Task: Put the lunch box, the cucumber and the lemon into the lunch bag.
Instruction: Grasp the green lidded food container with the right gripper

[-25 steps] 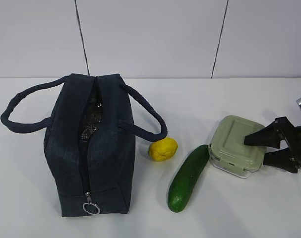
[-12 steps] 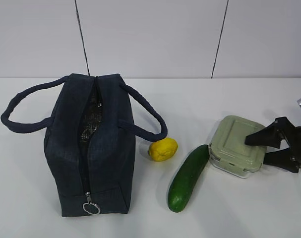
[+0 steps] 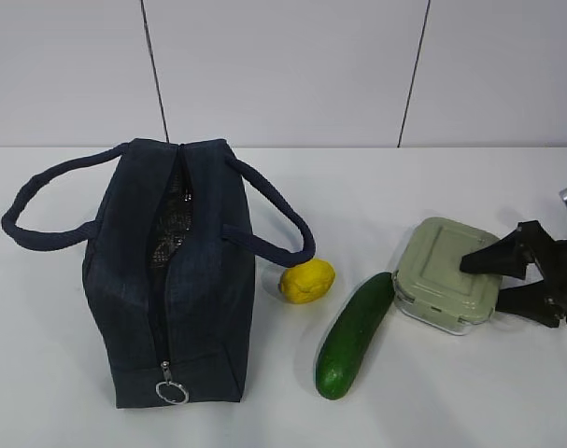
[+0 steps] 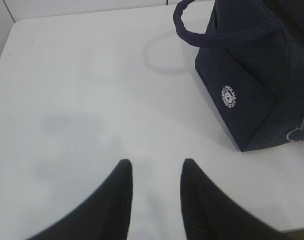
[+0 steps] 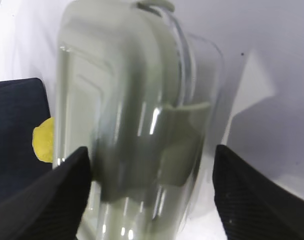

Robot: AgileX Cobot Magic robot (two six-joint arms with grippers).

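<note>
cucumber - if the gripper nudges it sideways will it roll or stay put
The cucumber looks round-bodied and smooth, lying flat on the table, so a sideways nudge would probably roll it. Its slight curve may make it pivot rather than roll straight. The glossy skin suggests it could slip in a loose grip.

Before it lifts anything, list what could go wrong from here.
1. The right hand straddles only the lunch box edge, fingers wide; a shallow grip on the smooth lid could slip.
2. The lunch bag opening is a narrow slit, so the box may catch on it.
3. The cucumber and lemon lie between box and bag; a low carry could knock them.
</note>
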